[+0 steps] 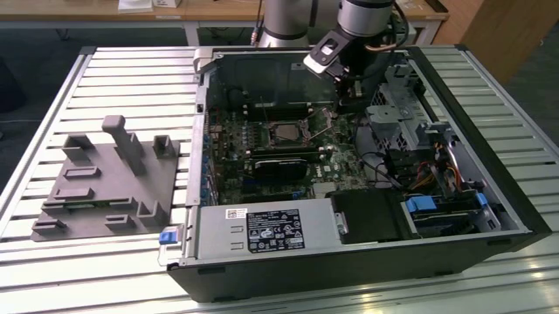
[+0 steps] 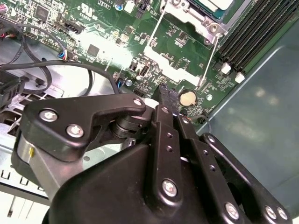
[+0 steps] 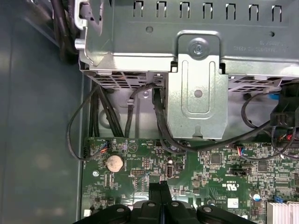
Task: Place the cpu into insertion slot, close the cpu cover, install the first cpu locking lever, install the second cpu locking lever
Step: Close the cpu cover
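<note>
**A:** Where's the gripper [image 2: 167, 95]?

**B:** Low over the green motherboard [image 3: 210, 163]. Its fingers are pressed together with nothing between them, and the tip is just beside the coin cell [image 2: 188, 97].

**A:** And the cpu [image 2: 218, 3]?

**B:** In the second wrist view a pale metal top sits inside the insertion slot [image 1: 284, 133], framed by the cpu cover [image 2: 194, 14]. It's cropped there, so "seated and covered" is my best reading, not a certainty. The 2 wire levers [image 2: 209, 60] slant free of the socket, unlatched.

**A:** So this is lever work?

**B:** I'd judge so. To do it well, use the pinched tip as a pusher and meet the lever near its free end. Press down and sideways under its hook, keeping clear of the memory slots [image 2: 252, 32] and the coin cell.
</note>
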Action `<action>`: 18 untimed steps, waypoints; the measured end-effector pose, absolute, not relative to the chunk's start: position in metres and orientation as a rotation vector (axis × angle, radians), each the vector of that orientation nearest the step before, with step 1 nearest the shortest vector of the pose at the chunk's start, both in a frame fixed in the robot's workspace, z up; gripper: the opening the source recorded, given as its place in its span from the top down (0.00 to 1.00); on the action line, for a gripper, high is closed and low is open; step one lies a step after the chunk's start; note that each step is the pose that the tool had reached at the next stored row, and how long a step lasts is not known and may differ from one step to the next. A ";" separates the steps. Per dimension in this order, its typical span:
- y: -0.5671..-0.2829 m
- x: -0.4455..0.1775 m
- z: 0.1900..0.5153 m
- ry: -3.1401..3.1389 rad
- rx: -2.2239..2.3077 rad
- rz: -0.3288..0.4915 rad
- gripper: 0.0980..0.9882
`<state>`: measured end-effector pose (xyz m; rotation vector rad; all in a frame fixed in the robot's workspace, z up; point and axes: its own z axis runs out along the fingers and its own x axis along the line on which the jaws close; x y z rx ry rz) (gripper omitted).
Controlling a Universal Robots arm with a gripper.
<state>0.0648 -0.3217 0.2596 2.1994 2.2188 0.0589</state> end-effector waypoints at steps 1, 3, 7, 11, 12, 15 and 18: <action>-0.322 0.065 0.259 2.220 2.199 0.059 0.99; -0.322 0.065 0.258 2.220 2.199 0.058 0.99; -0.322 0.065 0.256 2.221 2.198 0.058 0.99; -0.322 0.066 0.253 2.221 2.199 0.056 0.99; -0.322 0.066 0.253 2.221 2.200 0.056 0.99; -0.322 0.066 0.251 2.222 2.201 0.054 0.99; -0.321 0.067 0.248 2.224 2.202 0.051 0.99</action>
